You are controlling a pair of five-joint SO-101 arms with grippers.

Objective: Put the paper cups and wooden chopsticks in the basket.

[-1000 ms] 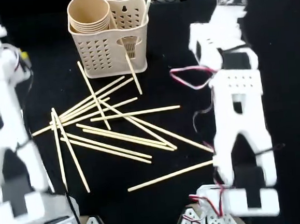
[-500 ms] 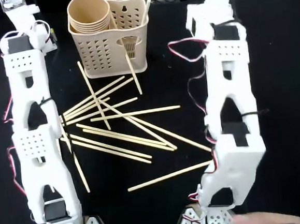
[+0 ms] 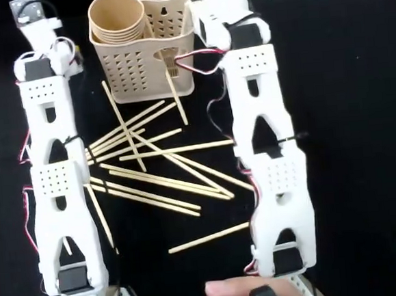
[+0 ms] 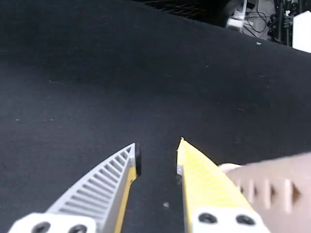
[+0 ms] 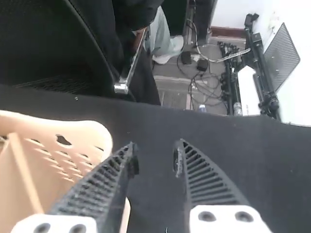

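Paper cups sat nested in one upright stack inside the basket, in the compartment on the L arm's side. The basket stood at the far middle of the black bench.

Wooden chopsticks lay loose on the bench, nearer than the basket and btwn the two arms, criss-crossed in a heap. One stick had its far end against the basket's front wall. A lone stick lay apart from the heap, near the R arm's base. Some sticks ran under the L arm, and a few ends went under the R arm.

Both arms lay stretched out toward the far edge of the bench, one each side of the basket.

L tool: fingers apart w/ nothing btwn them, low over bare bench, the basket's slotted wall just beside its yellow finger.

R tool: black fingers a little apart w/ nothing held, just beside the basket's rim at a far corner.
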